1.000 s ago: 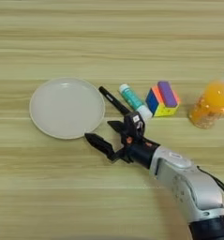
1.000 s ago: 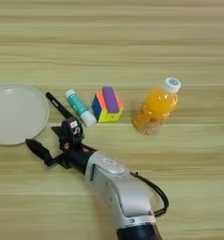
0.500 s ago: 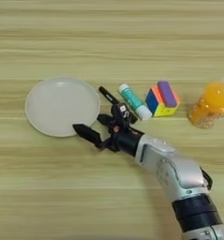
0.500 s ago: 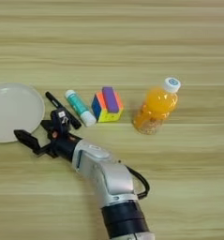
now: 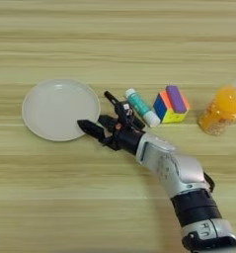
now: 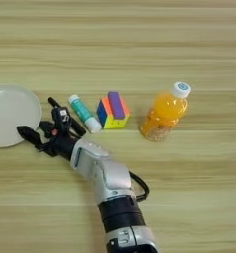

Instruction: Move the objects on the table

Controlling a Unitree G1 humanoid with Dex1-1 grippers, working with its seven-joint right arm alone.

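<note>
The desk point(image 5: 114, 44) is a broad sheet of light wood with long pale and tan grain stripes running side to side. On its left part lies a round pale plate point(image 5: 55, 106), smooth and shallow with a slightly raised rim. To the right of the plate a slim black marker pen point(image 5: 111, 97) lies slanted, its upper end showing while the rest runs under the hand's body. Just right of it lies a teal tube point(image 5: 139, 105) with a white cap at its lower right end, slanted the same way and near a small multicoloured cube point(image 5: 170, 105) with purple, orange, blue and yellow faces. Further right stands an upright plastic bottle of orange juice point(image 6: 164, 117) with a white screw cap, well apart from the cube. The right arm, a silver forearm with a black cuff, comes up from the bottom edge and ends in the hand point(image 5: 96, 125), whose two black fingers are spread apart: the lower finger's tip lies at the plate's near right rim, the upper finger sits beside the marker pen. The fingers are closing on the plate's right rim; whether the lower tip touches the plate cannot be told.
</note>
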